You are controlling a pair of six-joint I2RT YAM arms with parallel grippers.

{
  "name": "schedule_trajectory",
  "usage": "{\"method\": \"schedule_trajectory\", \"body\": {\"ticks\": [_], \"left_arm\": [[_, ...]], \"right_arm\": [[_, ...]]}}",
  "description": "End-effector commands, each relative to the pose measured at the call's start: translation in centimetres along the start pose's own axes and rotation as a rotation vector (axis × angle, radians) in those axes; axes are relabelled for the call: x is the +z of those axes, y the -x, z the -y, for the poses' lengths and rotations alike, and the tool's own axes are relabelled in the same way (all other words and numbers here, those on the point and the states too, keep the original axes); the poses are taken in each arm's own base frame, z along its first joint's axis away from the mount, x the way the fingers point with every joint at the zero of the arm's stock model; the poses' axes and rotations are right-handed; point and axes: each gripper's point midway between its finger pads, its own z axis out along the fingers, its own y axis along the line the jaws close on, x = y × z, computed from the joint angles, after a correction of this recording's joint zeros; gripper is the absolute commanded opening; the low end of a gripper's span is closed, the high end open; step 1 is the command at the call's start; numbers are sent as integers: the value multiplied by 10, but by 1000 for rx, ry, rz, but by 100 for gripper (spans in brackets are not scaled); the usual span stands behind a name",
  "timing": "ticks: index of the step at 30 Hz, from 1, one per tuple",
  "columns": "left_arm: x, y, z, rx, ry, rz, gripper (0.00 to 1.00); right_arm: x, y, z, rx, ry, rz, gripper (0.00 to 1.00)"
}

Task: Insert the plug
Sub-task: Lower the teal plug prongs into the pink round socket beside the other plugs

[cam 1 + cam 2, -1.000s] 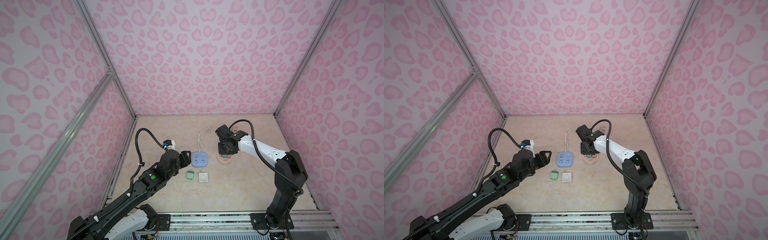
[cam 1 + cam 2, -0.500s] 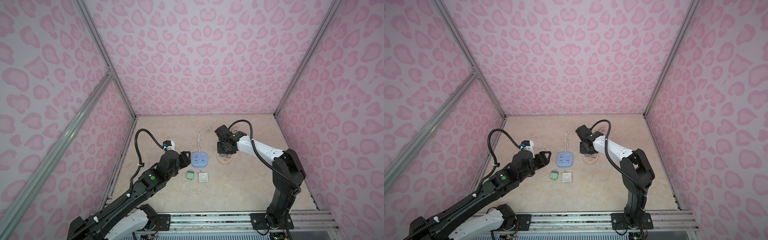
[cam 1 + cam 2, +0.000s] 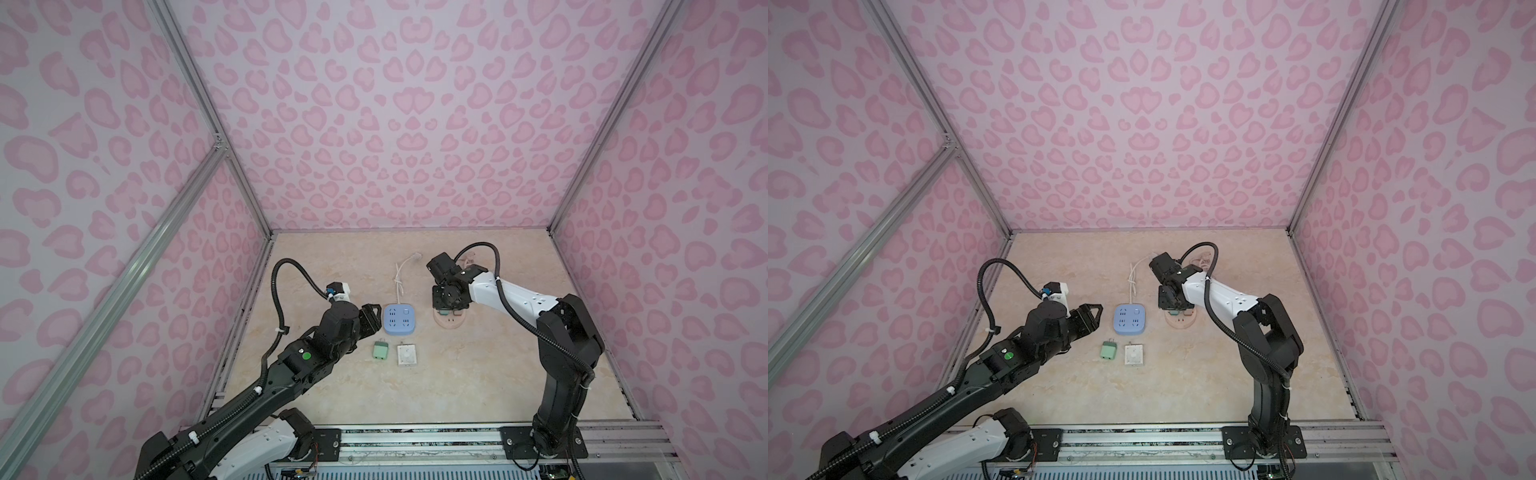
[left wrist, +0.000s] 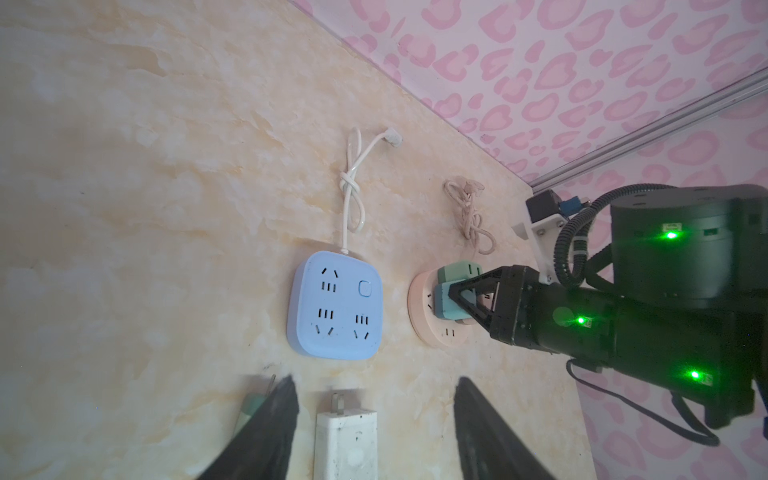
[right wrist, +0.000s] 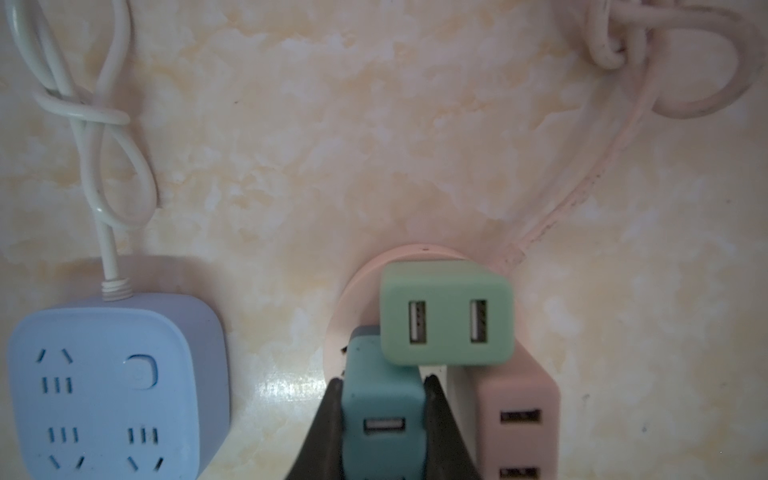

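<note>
My right gripper (image 5: 384, 379) is shut on a teal plug (image 5: 384, 415), holding it upright on the round pink socket (image 5: 361, 274). A light green plug (image 5: 446, 316) and a pink plug (image 5: 515, 407) stand in that same socket beside it. In both top views the right gripper (image 3: 446, 307) points down over the pink socket (image 3: 449, 323). My left gripper (image 4: 376, 380) hangs open and empty, left of the blue power strip (image 3: 399, 318).
A green adapter (image 3: 380, 350) and a white adapter (image 3: 406, 354) lie on the table in front of the blue strip. The strip's knotted white cord (image 4: 351, 187) and the pink socket's cord (image 4: 469, 216) run toward the back wall.
The right arm's elbow has shifted slightly left while its gripper stays over the pink socket. The left arm has not moved.
</note>
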Motion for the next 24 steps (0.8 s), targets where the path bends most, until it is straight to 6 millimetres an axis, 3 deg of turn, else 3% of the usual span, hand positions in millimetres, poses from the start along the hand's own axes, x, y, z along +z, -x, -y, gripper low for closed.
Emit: {"method": "schedule_trajectory", "body": {"ticks": [1, 14, 24], "left_arm": [[1, 4, 3, 3, -13, 22, 62], [11, -9, 2, 14, -23, -31, 63], [7, -13, -6, 20, -10, -29, 64]], "right_arm": [[12, -14, 3, -13, -28, -57, 0], [50, -58, 1, -81, -57, -254, 0], [57, -67, -2, -55, 30, -303, 0]]}}
